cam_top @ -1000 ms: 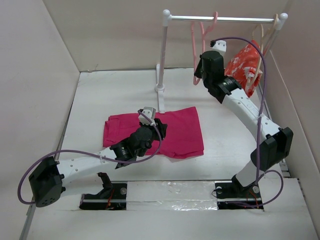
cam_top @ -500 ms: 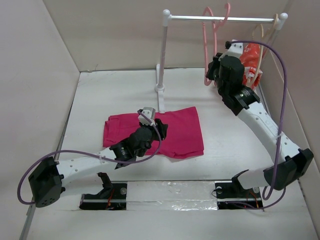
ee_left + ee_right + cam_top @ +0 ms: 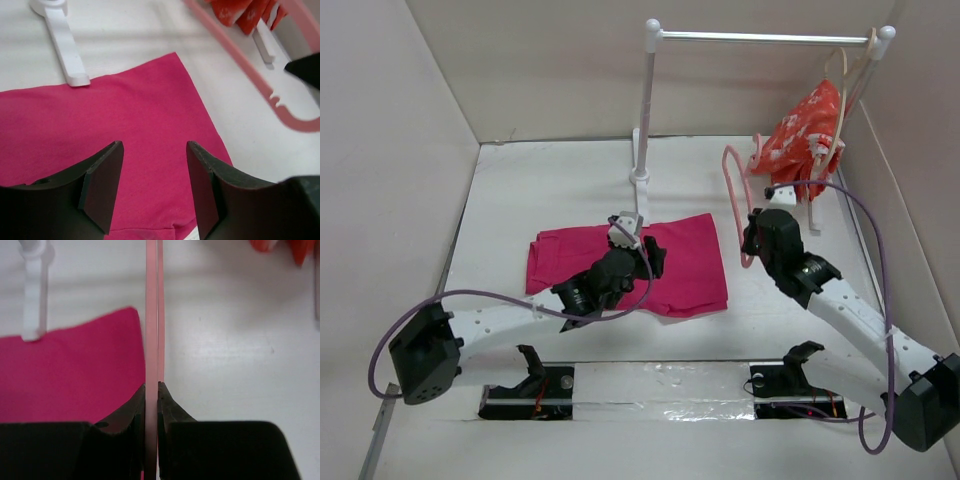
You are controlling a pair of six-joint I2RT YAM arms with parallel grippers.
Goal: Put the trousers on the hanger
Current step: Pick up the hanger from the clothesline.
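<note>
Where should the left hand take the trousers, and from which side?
Probably the edge of the trousers nearest the hanger, with the open left hand coming straight down over it. They lie flat on the table, so only an edge gives the fingers something to pinch.
</note>
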